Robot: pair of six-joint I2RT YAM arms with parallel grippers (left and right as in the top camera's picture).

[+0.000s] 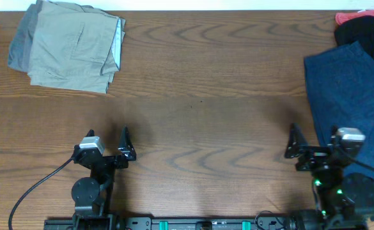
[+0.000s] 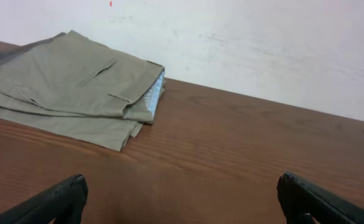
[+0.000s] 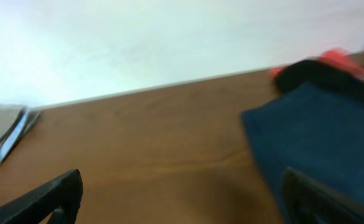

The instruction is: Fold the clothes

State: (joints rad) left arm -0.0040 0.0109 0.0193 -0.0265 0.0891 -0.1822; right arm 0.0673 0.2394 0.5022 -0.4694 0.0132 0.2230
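A folded light khaki pair (image 1: 75, 48) lies at the table's far left, on top of a grey garment (image 1: 19, 48); it also shows in the left wrist view (image 2: 70, 87) with pale lining at its edge. A navy garment (image 1: 350, 89) lies spread at the right, with a black one (image 1: 369, 32) and a red one (image 1: 359, 16) behind it. The right wrist view shows the navy (image 3: 312, 137), black (image 3: 322, 74) and red (image 3: 350, 62) garments. My left gripper (image 1: 107, 137) (image 2: 182, 186) is open and empty over bare wood. My right gripper (image 1: 316, 137) (image 3: 183, 180) is open and empty, one finger at the navy garment's edge.
The wooden table (image 1: 199, 128) runs to a white wall at the back (image 2: 262, 43). A black cable (image 1: 33, 191) trails from the left gripper's camera to the front edge.
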